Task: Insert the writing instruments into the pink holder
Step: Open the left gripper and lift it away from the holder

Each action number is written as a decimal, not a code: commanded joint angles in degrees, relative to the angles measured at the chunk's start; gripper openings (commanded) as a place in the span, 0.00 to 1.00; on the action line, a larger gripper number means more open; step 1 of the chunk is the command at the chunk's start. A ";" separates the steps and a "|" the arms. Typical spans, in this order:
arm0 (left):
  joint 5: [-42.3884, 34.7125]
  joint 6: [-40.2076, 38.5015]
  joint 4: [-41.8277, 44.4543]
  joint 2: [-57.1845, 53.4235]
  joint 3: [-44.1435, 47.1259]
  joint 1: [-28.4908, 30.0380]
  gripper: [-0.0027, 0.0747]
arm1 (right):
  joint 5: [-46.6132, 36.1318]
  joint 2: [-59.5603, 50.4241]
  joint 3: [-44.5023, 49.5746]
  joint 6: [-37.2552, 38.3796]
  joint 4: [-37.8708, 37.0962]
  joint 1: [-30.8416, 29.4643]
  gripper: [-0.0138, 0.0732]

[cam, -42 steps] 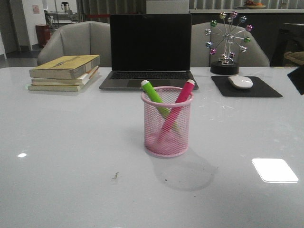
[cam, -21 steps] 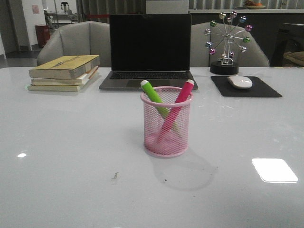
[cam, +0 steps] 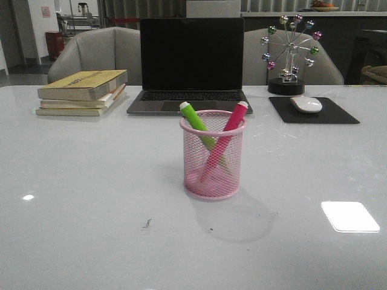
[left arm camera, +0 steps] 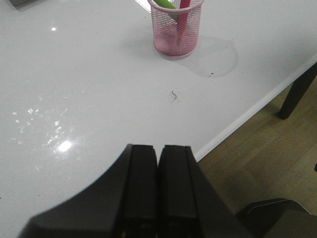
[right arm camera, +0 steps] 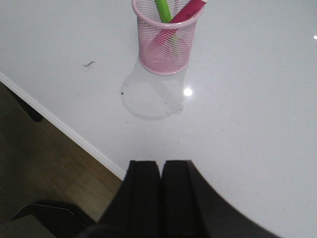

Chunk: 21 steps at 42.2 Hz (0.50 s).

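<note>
The pink holder point(cam: 212, 158) stands upright mid-table. Inside it lean the lime green marker point(cam: 197, 123) and the magenta pink marker point(cam: 228, 128), crossed, pale ends up above the rim. The left wrist view shows the holder point(left arm camera: 176, 30) far from my left gripper point(left arm camera: 158, 148), which is shut with nothing in it, above the table's front edge. The right wrist view shows the holder point(right arm camera: 166, 39) with both markers, well away from my right gripper point(right arm camera: 160, 163), also shut and empty. Neither gripper appears in the front view.
Behind the holder sit an open laptop point(cam: 190, 66), a stack of books point(cam: 81, 92) at back left, and a mouse point(cam: 306, 104) on a black pad point(cam: 314, 111) with a ferris-wheel ornament point(cam: 290, 54) at back right. The table's front edge point(left arm camera: 247, 114) borders wooden floor.
A dark arm part at the front view's right edge one second ago has left the view. The holder and markers have not moved.
</note>
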 commanded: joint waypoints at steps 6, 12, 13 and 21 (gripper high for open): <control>-4.23 -0.51 -0.39 0.11 -1.60 0.21 0.15 | -3.47 -0.20 -1.57 -0.20 0.43 -0.27 0.23; -4.48 -0.51 -0.70 -2.60 -1.18 2.25 0.15 | -3.47 -0.20 -1.57 -0.20 0.43 -0.27 0.23; -4.65 -0.40 -0.51 -3.10 -1.04 3.17 0.15 | -3.47 -0.20 -1.57 -0.20 0.43 -0.27 0.23; -19.04 -0.39 0.00 -13.56 6.85 15.42 0.15 | -3.47 -0.20 -1.57 -0.20 0.43 -0.27 0.23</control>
